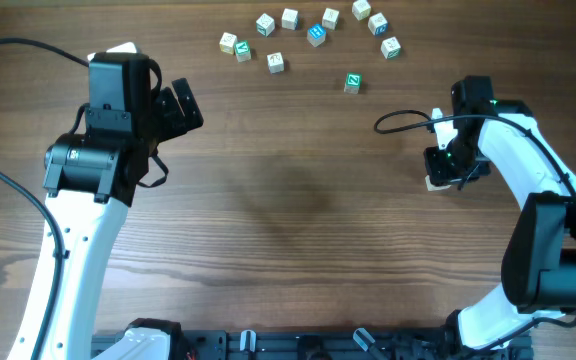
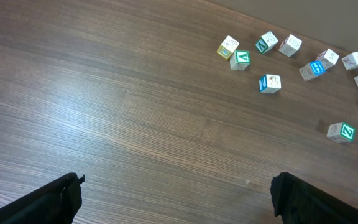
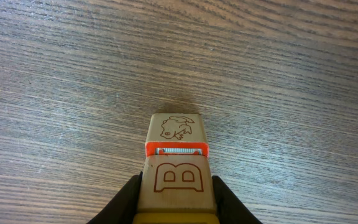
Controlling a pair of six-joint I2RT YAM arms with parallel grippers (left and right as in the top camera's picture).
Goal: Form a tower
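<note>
The tower fills the lower middle of the right wrist view. It shows as pale wooden cubes in one line. The farthest has a line drawing on it, and behind that comes a cube with a brown-outlined B and an orange-red edge. A yellow face sits at the frame's bottom. My right gripper is shut on the B cube, one black finger pressed on each side. Overhead, the right gripper covers the tower, with only a pale corner showing. My left gripper hangs open over bare wood at the far left, holding nothing.
Several loose letter cubes with teal, blue or green faces lie scattered along the table's far edge. One with a green Z sits nearest the right arm. A black cable loops left of the right wrist.
</note>
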